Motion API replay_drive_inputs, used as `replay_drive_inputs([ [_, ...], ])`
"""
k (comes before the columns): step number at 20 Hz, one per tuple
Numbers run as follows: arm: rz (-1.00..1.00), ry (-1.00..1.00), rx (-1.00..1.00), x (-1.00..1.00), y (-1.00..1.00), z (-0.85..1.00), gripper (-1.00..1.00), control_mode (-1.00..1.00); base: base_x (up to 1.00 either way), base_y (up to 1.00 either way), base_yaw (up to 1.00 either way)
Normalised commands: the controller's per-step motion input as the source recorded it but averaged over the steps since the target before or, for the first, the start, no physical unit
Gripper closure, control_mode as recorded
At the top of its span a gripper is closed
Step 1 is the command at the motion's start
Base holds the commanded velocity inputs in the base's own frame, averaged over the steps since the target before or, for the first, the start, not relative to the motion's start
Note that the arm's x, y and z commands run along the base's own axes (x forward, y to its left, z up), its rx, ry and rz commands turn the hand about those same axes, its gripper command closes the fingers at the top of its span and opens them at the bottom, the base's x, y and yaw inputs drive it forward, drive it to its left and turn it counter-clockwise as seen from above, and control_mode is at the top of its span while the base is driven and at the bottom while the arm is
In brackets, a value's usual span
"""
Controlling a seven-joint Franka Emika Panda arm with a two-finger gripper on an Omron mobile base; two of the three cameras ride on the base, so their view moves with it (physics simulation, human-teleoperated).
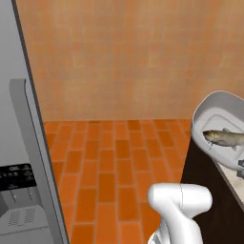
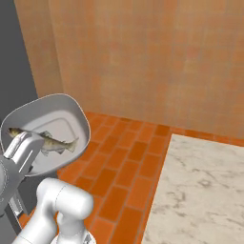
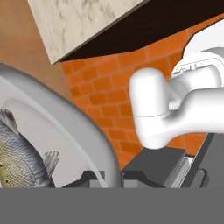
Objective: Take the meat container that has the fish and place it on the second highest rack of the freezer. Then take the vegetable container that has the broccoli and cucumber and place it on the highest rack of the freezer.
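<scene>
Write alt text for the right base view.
A light-grey meat container with a fish inside is held tilted at lower left, the jaws of the gripper shut on its rim. Behind are an orange brick floor, a tan wall and a marble counter.

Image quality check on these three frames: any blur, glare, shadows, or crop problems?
Left base view: sharp, flat even light, no glare; the meat container is cropped by the right edge. Right base view: same soft light, faint shading inside the bowl, the fish crisp. Hand view: bowl rim so close it looks stretched; fish cropped at the left edge; gripper pinches the rim.
</scene>
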Motion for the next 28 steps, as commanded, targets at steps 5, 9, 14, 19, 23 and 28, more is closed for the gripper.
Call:
replay_drive_inputs([
  [5,0.00,0.00,0.00,0.00,0.00,0.00,1.00,1.00,1.00,-0.25,0.09],
  [9,0.00,0.00,0.00,0.00,0.00,0.00,1.00,1.00,1.00,-0.09,0.07],
  [14,0.00,0.00,0.00,0.00,0.00,0.00,1.00,1.00,1.00,-0.14,0.13],
  [19,0.00,0.00,0.00,0.00,0.00,0.00,1.00,1.00,1.00,-0.12,0.26],
  [23,0.00,0.00,0.00,0.00,0.00,0.00,1.00,1.00,0.66,-0.11,0.43],
  [28,0.00,0.00,0.00,0.00,0.00,0.00,1.00,1.00,-0.21,0.00,0.67],
])
